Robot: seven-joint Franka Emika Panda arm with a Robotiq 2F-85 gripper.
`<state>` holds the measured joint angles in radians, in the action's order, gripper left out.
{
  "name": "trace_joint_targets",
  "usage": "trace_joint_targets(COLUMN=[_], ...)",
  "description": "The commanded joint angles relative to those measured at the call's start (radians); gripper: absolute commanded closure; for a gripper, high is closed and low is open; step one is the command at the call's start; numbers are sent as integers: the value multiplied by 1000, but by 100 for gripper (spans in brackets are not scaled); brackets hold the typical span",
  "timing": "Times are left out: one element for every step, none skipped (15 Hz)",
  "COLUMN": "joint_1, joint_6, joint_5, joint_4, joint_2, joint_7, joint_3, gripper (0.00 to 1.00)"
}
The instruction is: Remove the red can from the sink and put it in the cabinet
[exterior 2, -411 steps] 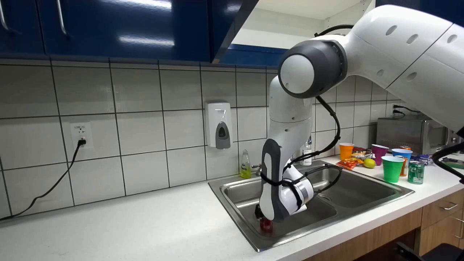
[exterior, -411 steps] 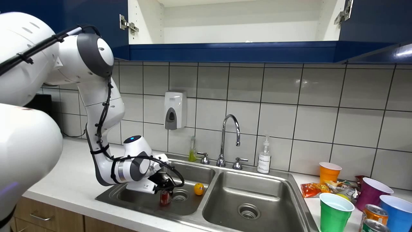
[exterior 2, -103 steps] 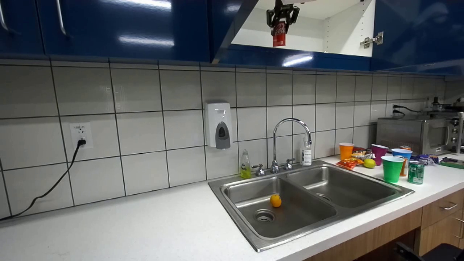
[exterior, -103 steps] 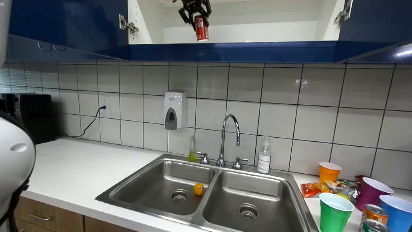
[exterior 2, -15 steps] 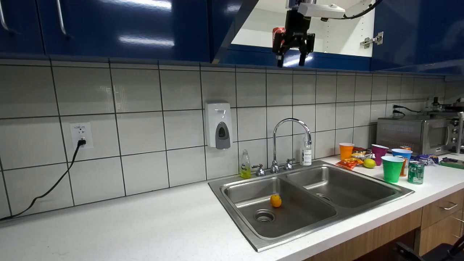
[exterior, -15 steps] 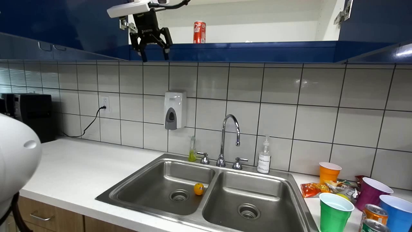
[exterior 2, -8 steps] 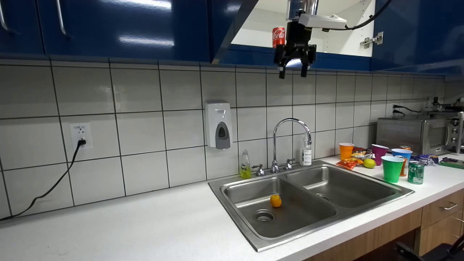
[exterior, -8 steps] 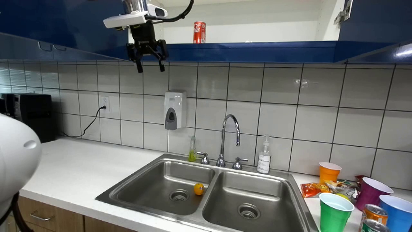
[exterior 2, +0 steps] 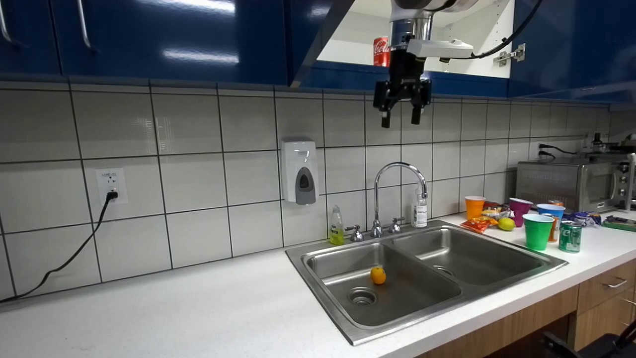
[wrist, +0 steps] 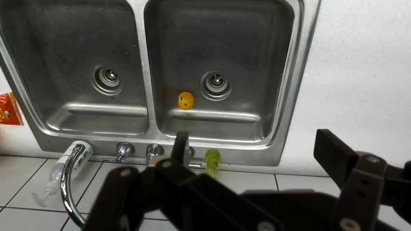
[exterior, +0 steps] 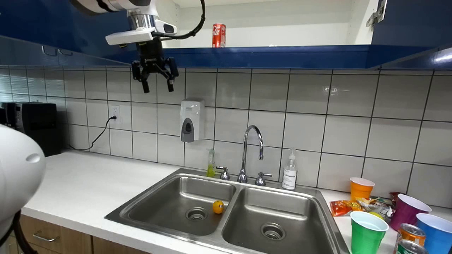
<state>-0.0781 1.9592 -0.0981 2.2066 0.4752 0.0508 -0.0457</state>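
Black two-fingered tool [exterior: 158,87] spread apart; small red cylindrical can [exterior: 219,35] upright in the dark blue, white-lined wall cabinet [exterior: 275,56].

In an exterior view a green plastic cup [exterior: 369,231] stands at the lower right, on the white worktop [exterior: 81,190]. The stainless steel double-basin sink [exterior: 282,211] spans the lower middle, a small round orange-yellow object [exterior: 218,207] in its left-hand basin, beside the drain [exterior: 196,214]. The tool hangs at the upper left, pale wall tiles [exterior: 161,84] showing between its parted fingers. At the upper middle, the can stands inside the cabinet, well apart from the tool.
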Motion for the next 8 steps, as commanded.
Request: trace_joint_targets(joint_1=[6,7,7,7,9,10,10,10], joint_6=[16,15,14,15,12,-1,-1,-1], joint_5=[23,22,23,22,18,10,10,10], joint_4=[53,61,67,73,75,47,51,54], joint_2=[38,40,42,45,48,14,17,20], joint_7=[29,35,39,43,47,18,21,22], joint_3=[-23,-27,-29,-31,-33,-26,-28,-29], gripper=[0,0,0,0,0,0,0,0])
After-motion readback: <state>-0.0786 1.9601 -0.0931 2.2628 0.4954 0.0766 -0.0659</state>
